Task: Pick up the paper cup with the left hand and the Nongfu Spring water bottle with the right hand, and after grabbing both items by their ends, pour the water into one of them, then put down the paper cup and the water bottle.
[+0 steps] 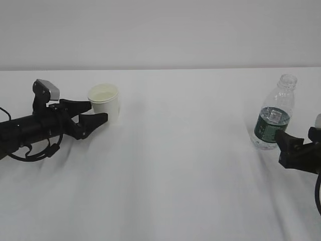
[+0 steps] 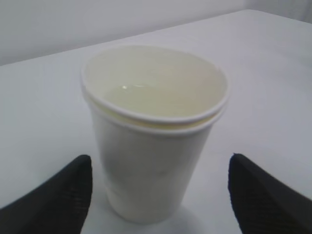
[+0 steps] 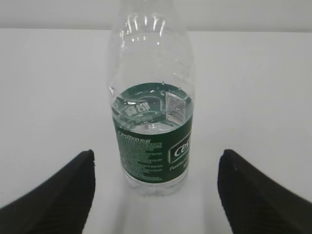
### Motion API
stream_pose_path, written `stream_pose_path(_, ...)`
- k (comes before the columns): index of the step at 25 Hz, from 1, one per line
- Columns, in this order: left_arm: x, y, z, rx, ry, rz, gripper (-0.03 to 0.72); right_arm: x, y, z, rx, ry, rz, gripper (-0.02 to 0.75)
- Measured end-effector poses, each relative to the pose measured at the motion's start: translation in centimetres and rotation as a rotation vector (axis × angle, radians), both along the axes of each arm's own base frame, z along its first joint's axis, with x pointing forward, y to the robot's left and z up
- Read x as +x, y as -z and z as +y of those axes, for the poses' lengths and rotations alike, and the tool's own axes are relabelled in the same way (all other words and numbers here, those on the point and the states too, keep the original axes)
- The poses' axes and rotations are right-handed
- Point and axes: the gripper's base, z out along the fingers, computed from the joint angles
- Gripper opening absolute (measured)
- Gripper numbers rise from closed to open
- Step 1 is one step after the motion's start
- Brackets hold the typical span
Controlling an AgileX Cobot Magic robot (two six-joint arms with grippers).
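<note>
Exterior view: left hand (image 1: 93, 112) lies low and nearly level over the white surface (image 1: 175, 165), reaching in from the left edge, jaws spread wide with tips at the near side of the paper cup (image 1: 104, 103); contact cannot be told here. Cup upright, left of centre. Right hand (image 1: 291, 145) enters low from the right edge, tips just before the C'estbon water bottle (image 1: 274, 114), which stands upright, capless.

Left wrist view: both fingers (image 2: 53, 200) flank the cup (image 2: 153, 131) with clear gaps either side; nothing held. Water (image 2: 146, 95) visible inside the cup.

Right wrist view: jaws wide, fingers (image 3: 53, 195) clear of the bottle (image 3: 152, 107); nothing held. Water level sits at the top of the green label (image 3: 156, 151).
</note>
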Motion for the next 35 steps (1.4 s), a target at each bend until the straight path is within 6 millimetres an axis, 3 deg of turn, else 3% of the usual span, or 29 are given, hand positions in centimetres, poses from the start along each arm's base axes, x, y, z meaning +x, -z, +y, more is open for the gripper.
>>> stream_pose_path(10,-1.4,-2.7,3.2,-0.026,-0.192,-0.016,0.621,0.0,0.0,0.0,0.004,0.001,0.000,0.587)
stream_pose_path(21,-3.5,-4.6,4.3,-0.080,-0.363,0.010,0.601,0.0,0.0,0.0,0.055,0.015,0.006,0.587)
stream_pose_path(35,-6.1,-9.2,5.0,-0.144,-0.477,-0.055,0.587,-0.3,-3.9,0.0,0.103,0.024,-0.140,0.587)
